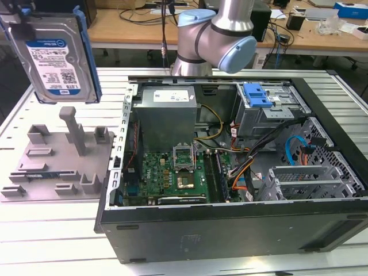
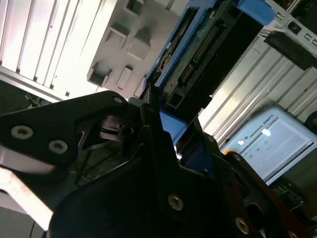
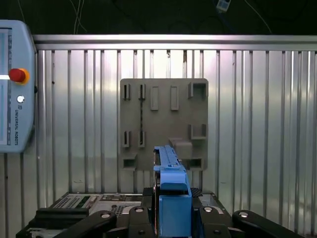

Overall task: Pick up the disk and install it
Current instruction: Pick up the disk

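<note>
The pick-up part looks done: the disk (image 1: 54, 54) hangs in the air in the gripper (image 3: 172, 201), clear of the grey plastic stand (image 1: 57, 161), which lies directly beneath the gripper with no drive in its slots. The installing part is not yet done. The open computer case (image 1: 230, 230) sits well apart from the gripper, towards the exterior view's right, and the grey metal drive cage (image 1: 270, 112) with its blue latch (image 1: 256, 95) has no disk being fed into it. In both wrist views the jaws are pressed together on the disk's bright blue carrier frame (image 3: 171, 171), pinching it from both sides. The disk reaches away from the gripper towards the stand, with its connector edge showing in the second wrist view.
</note>
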`<state>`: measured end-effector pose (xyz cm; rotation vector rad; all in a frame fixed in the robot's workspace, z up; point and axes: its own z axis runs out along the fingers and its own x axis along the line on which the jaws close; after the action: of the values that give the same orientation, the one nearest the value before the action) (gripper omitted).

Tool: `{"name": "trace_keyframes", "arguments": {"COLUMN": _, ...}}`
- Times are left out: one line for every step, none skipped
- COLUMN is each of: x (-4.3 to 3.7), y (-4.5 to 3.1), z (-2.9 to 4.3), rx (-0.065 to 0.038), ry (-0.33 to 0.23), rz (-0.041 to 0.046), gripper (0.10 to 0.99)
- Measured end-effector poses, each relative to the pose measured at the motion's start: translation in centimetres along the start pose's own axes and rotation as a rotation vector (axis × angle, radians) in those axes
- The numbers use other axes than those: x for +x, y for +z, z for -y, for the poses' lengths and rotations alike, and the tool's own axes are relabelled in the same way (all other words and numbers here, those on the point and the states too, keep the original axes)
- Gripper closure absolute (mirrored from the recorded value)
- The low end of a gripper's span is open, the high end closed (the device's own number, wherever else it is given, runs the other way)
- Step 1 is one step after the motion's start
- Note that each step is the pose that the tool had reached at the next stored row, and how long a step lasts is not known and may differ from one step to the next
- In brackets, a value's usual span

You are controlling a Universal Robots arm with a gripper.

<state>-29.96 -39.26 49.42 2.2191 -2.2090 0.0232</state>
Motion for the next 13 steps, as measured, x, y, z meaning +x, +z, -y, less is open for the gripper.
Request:
{"name": "trace_keyframes", "arguments": {"x": 0.24, "y": 0.00, "z": 0.56, "rx": 0.000, "ry": 0.000, "rz": 0.0000, "gripper": 0.722}}
{"name": "trace_keyframes", "arguments": {"x": 0.41, "y": 0.01, "z": 0.96, "rx": 0.000, "ry": 0.000, "rz": -0.0001, "gripper": 0.722}}
{"name": "trace_keyframes", "arguments": {"x": 0.65, "y": 0.01, "z": 1.52, "rx": 0.000, "ry": 0.000, "rz": 0.0000, "gripper": 0.722}}
{"name": "trace_keyframes", "arguments": {"x": 1.01, "y": 0.02, "z": 2.39, "rx": 0.000, "ry": 0.000, "rz": -0.0001, "gripper": 0.722}}
{"name": "trace_keyframes", "arguments": {"x": 1.31, "y": 0.03, "z": 3.10, "rx": 0.000, "ry": 0.000, "rz": 0.0000, "gripper": 0.722}}
{"name": "trace_keyframes", "arguments": {"x": 1.50, "y": 0.04, "z": 3.55, "rx": 0.000, "ry": 0.000, "rz": 0.0000, "gripper": 0.722}}
{"name": "trace_keyframes", "arguments": {"x": 1.64, "y": 0.04, "z": 3.91, "rx": 0.000, "ry": 0.000, "rz": 0.0000, "gripper": 0.722}}
{"name": "trace_keyframes", "arguments": {"x": 2.00, "y": 0.05, "z": 4.78, "rx": 0.000, "ry": 0.000, "rz": 0.0000, "gripper": 0.722}}
{"name": "trace_keyframes", "arguments": {"x": 2.23, "y": 0.06, "z": 5.36, "rx": 0.000, "ry": 0.000, "rz": 0.0001, "gripper": 0.722}}
{"name": "trace_keyframes", "arguments": {"x": 2.38, "y": 0.06, "z": 5.72, "rx": 0.000, "ry": 0.000, "rz": 0.0000, "gripper": 0.722}}
{"name": "trace_keyframes", "arguments": {"x": 2.64, "y": 0.06, "z": 6.36, "rx": 0.000, "ry": 0.000, "rz": 0.0000, "gripper": 0.722}}
{"name": "trace_keyframes", "arguments": {"x": 2.92, "y": 0.07, "z": 7.05, "rx": 0.000, "ry": 0.000, "rz": 0.0000, "gripper": 0.722}}
{"name": "trace_keyframes", "arguments": {"x": 3.32, "y": 0.08, "z": 8.05, "rx": 0.000, "ry": 0.000, "rz": -0.0001, "gripper": 0.722}}
